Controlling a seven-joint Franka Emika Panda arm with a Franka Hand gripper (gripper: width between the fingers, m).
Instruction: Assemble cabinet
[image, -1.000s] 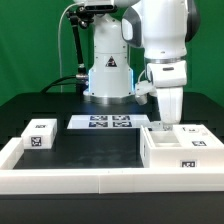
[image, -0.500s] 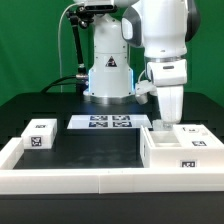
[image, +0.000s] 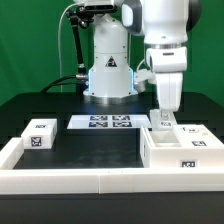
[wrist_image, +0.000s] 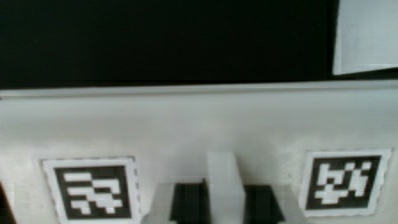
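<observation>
The cabinet body is a large white box with square tags, on the table at the exterior view's right. My gripper points straight down at its rear, holding a separate white tagged part. In the wrist view the held part fills the lower half or so of the picture, with two tags on it. My gripper has its two dark fingers close on either side of a thin white upright plate of the held part. The drawer fronts are not distinguishable.
A small white tagged block sits at the exterior view's left. The marker board lies at the middle back, before the robot base. A low white rim runs along the table's front and sides.
The hand has risen slightly and turned, so it looks narrower. The cabinet body and the small block have not moved.
</observation>
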